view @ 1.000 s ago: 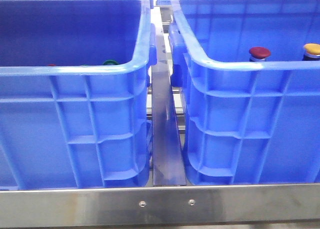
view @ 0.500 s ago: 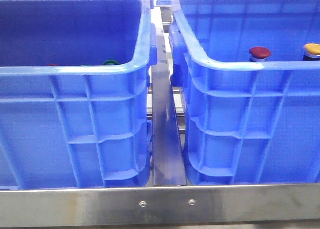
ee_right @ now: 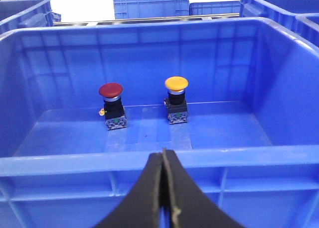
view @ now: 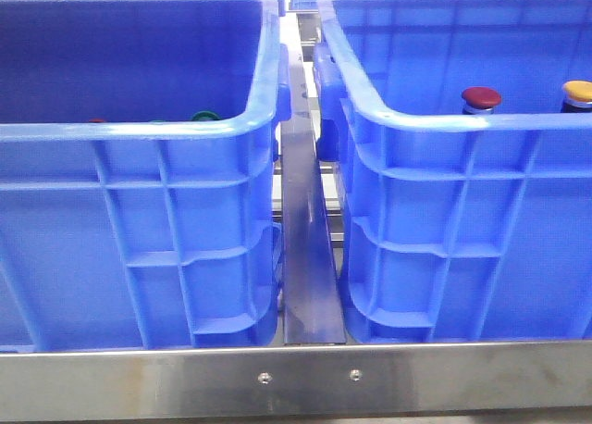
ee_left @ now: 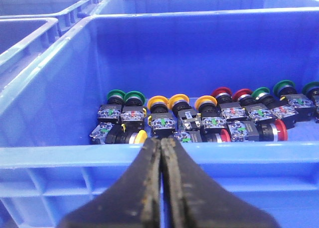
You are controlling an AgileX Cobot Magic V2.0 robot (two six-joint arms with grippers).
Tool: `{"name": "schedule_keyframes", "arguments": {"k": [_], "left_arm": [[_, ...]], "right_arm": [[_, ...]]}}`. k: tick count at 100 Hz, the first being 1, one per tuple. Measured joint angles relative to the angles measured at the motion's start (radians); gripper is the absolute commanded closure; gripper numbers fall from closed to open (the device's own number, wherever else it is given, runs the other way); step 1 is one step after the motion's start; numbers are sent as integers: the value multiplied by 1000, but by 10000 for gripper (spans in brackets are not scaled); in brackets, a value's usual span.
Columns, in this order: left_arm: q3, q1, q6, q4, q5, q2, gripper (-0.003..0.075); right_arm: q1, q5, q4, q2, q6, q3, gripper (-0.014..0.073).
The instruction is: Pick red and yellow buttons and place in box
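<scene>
The right blue box (view: 444, 118) holds a red button (view: 481, 97) and a yellow button (view: 578, 93), both upright; they also show in the right wrist view as a red button (ee_right: 110, 90) and a yellow button (ee_right: 176, 83) on the box floor (ee_right: 149, 133). My right gripper (ee_right: 163, 154) is shut and empty, outside the near rim. The left blue crate (ee_left: 50, 153) holds several green, yellow and red buttons, such as a yellow one (ee_left: 159, 100) and a red one (ee_left: 221, 92). My left gripper (ee_left: 161, 142) is shut and empty, at the crate's near rim.
A metal divider (view: 310, 248) runs between the two crates. A steel rail (view: 296, 378) crosses the front. More blue crates stand behind (ee_right: 149, 6) and beside (ee_left: 30, 34). Green-capped buttons (ee_left: 116, 94) lie among the others in the left crate; one cap (view: 204, 117) peeks over its rim.
</scene>
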Motion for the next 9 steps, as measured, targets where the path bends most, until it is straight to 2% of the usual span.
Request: {"name": "schedule_keyframes", "arguments": {"k": [9], "left_arm": [[0, 0, 0, 0, 0, 0, 741]], "right_arm": [[0, 0, 0, 0, 0, 0, 655]]}}
